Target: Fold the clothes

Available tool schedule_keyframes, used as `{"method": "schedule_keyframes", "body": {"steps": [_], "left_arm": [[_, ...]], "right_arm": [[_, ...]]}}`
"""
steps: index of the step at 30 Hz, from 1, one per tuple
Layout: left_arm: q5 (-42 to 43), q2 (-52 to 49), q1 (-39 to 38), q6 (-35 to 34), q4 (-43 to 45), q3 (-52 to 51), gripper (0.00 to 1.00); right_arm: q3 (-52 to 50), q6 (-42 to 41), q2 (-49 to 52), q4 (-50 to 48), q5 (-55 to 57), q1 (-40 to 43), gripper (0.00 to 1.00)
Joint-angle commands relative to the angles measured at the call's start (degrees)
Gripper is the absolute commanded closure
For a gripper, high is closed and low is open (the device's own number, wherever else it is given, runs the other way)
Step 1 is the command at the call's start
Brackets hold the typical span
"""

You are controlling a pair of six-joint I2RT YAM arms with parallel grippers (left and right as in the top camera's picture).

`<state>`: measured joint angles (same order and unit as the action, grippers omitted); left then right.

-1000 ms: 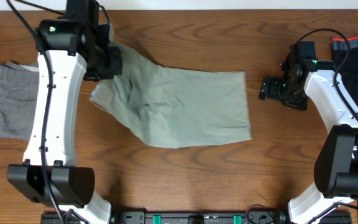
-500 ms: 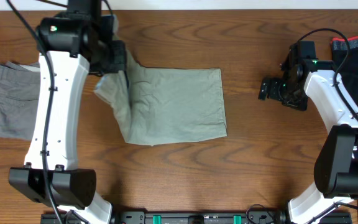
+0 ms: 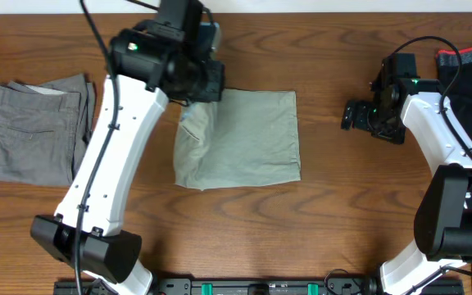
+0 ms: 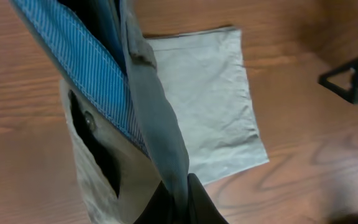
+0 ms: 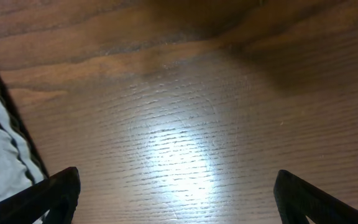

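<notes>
Khaki shorts (image 3: 244, 139) sit mid-table, only partly laid down, with one end still held up in the air. The left gripper (image 4: 179, 200) has them, jaws pinched tight on a fold of the cloth at the raised end. From above, the left part hangs from the raised gripper while only the right part lies flat on the table (image 3: 342, 213).

In the left wrist view, the gripped cloth runs away from the fingers in a twisted ridge. The waistband is turned out to show a blue-striped lining (image 4: 86, 68), and there's a button (image 4: 90, 121) beside a dark pocket slit. Beyond that, the lower layer lies smooth and pale on the wood.

Over on the other side, the right gripper (image 3: 352, 116) sits near the shorts' right edge, clear of them. Its wrist view shows the fingers (image 5: 61, 193) spread wide with only wood grain between them, holding nothing.

A grey pair (image 3: 27, 135) lies flat at the table's left end, well apart from the shorts. A black garment (image 3: 469, 70) with a red band lies in the far right corner, partly behind the right arm.
</notes>
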<state>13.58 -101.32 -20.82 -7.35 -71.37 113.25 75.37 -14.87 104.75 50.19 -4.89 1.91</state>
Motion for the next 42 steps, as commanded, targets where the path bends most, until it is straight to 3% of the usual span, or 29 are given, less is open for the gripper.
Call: {"method": "schedule_keyframes", "body": {"steps": [1, 15, 24, 42], "left_arm": [[0.98, 1.22, -2.43, -0.94, 0.59, 1.36, 0.94], [1.29, -6.01, -5.05, -4.20, 3.78, 1.36, 0.94], [7.43, -7.04, -6.21, -4.63, 6.82, 1.36, 0.94], [7.45, -15.26, -12.44, -5.68, 9.18, 1.29, 0.90]], "right_arm": [[0.66, -0.96, 0.28, -0.15, 0.31, 0.68, 0.03], [0.66, -0.94, 0.28, -0.35, -2.19, 0.66, 0.03], [0.59, -0.94, 0.42, -1.22, -1.97, 0.59, 0.04], [0.59, -0.94, 0.42, -1.38, -0.90, 0.70, 0.03]]}}
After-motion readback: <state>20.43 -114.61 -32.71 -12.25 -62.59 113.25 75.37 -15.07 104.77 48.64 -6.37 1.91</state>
